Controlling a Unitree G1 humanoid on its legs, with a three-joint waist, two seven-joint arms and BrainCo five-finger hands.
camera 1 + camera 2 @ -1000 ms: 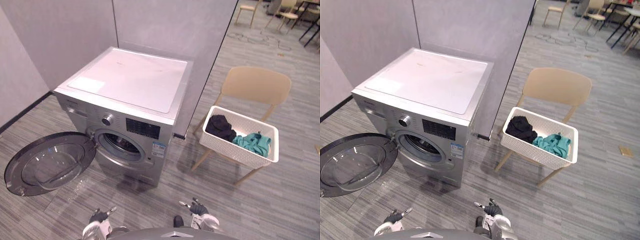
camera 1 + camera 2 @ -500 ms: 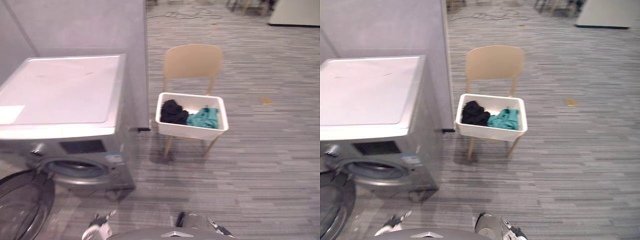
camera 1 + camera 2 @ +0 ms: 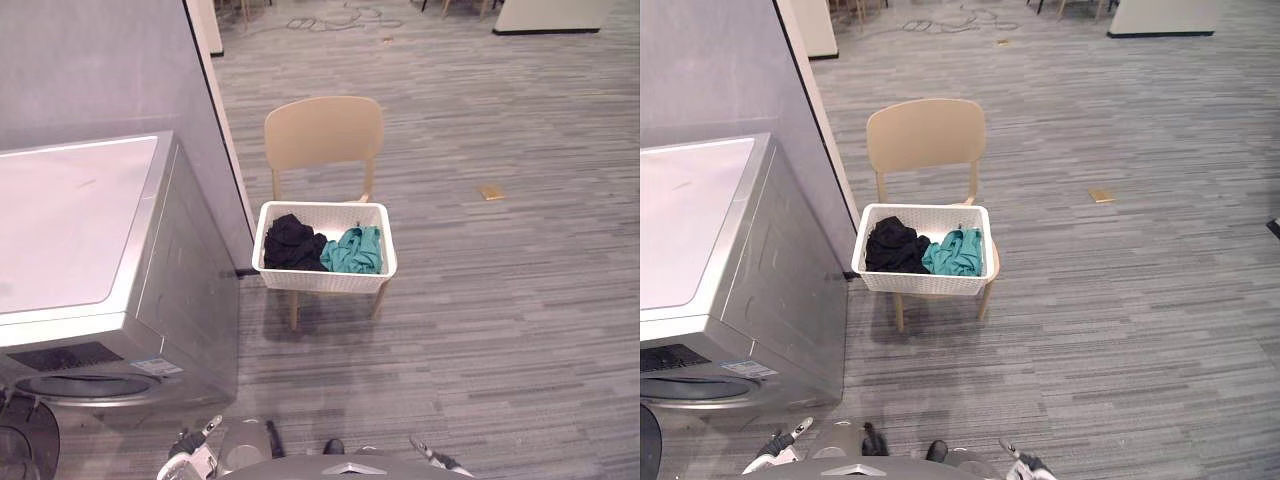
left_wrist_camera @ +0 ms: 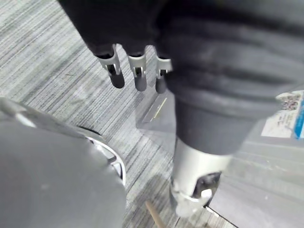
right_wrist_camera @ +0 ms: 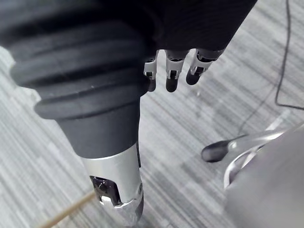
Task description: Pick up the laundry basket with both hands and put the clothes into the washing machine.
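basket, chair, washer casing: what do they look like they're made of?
Laundry basket: probably white plastic, matte, with a perforated weave-pattern wall. Chair: beige moulded back, plastic or plywood, unclear; legs look wooden. Washing machine: silver painted metal side with pressed ribs, pale smooth top.

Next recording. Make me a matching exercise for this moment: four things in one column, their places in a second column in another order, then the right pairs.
Things
1. laundry basket
2. black garment
3. teal garment
4. washing machine

Places
A. in the basket, on the side nearer the washing machine
B. on the seat of the beige chair
C. against the grey partition, on the robot's left
D. in the basket, on the side away from the washing machine

Pairs: 1-B, 2-A, 3-D, 4-C
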